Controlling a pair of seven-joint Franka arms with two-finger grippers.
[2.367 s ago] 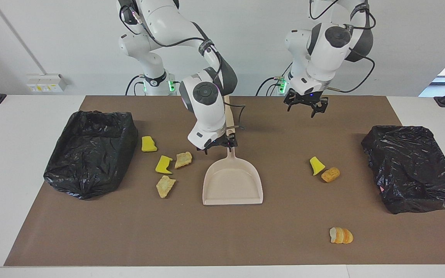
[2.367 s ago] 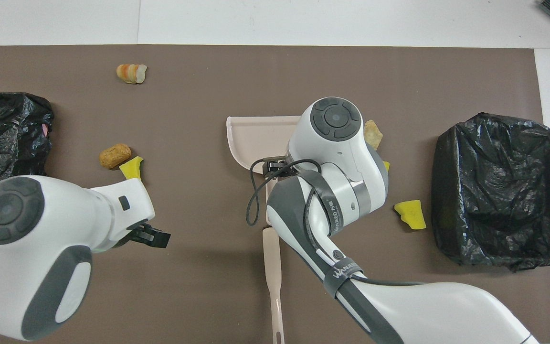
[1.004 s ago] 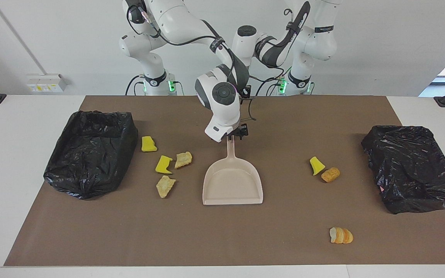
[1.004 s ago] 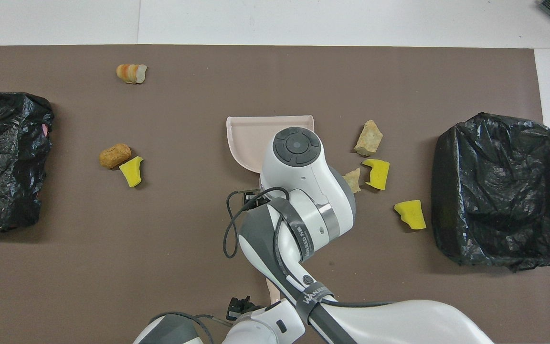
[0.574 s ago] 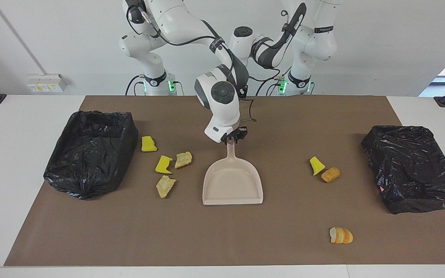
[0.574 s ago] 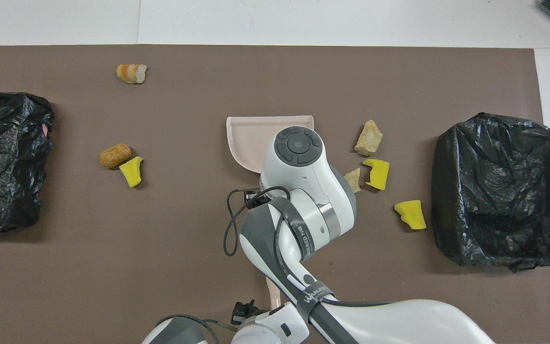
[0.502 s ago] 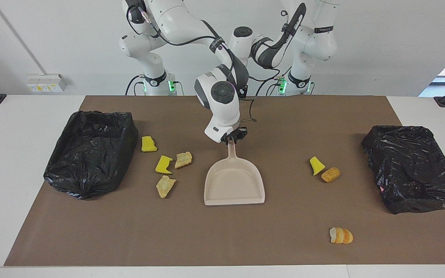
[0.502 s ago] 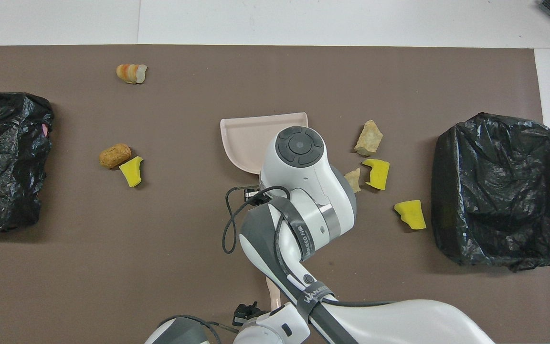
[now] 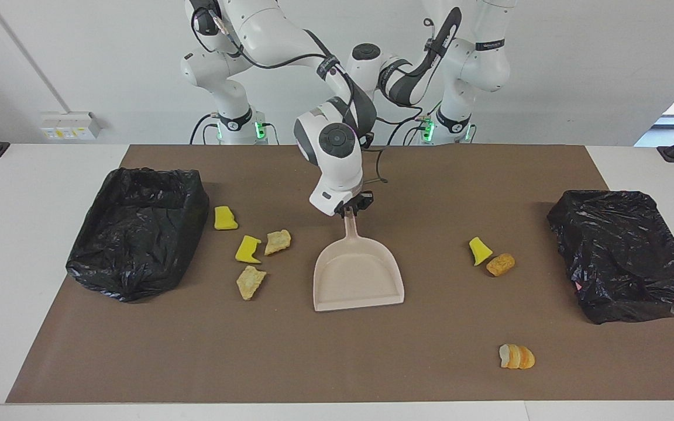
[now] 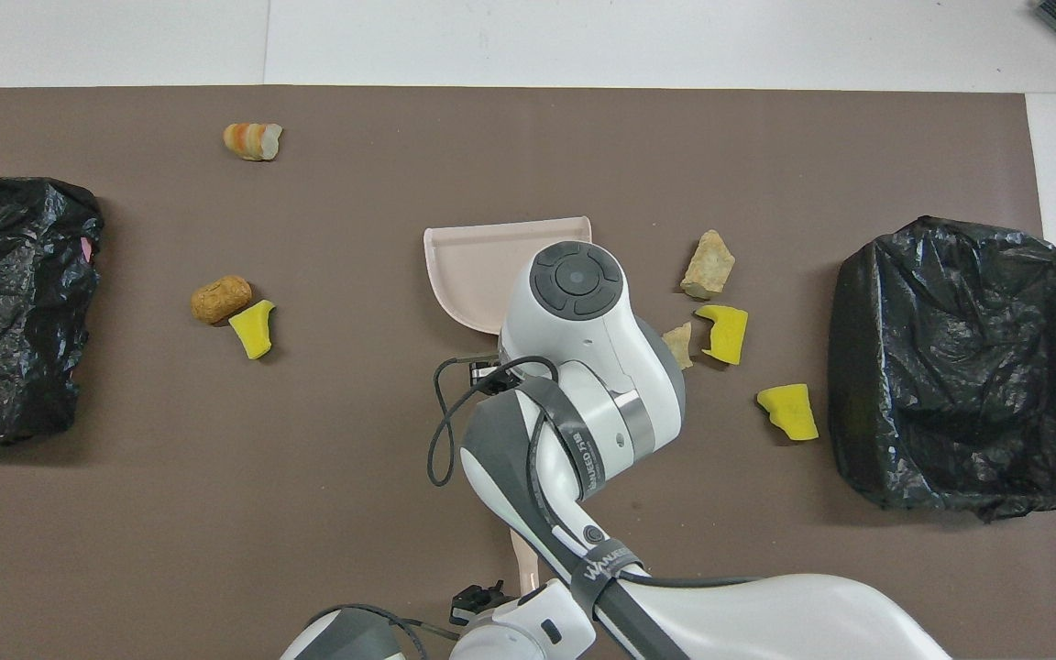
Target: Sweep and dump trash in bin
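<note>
Seven scraps of trash lie scattered on the tabletop, none in either bin. Right gripper has its jaws closed on the dustpan handle; left gripper sits at the beige spatula's handle, grip unclear. A loose hold could let the pan twist.

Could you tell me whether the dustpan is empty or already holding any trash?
Empty. The dustpan shows only its bare beige floor, and all seven scraps lie on the brown mat around it.
</note>
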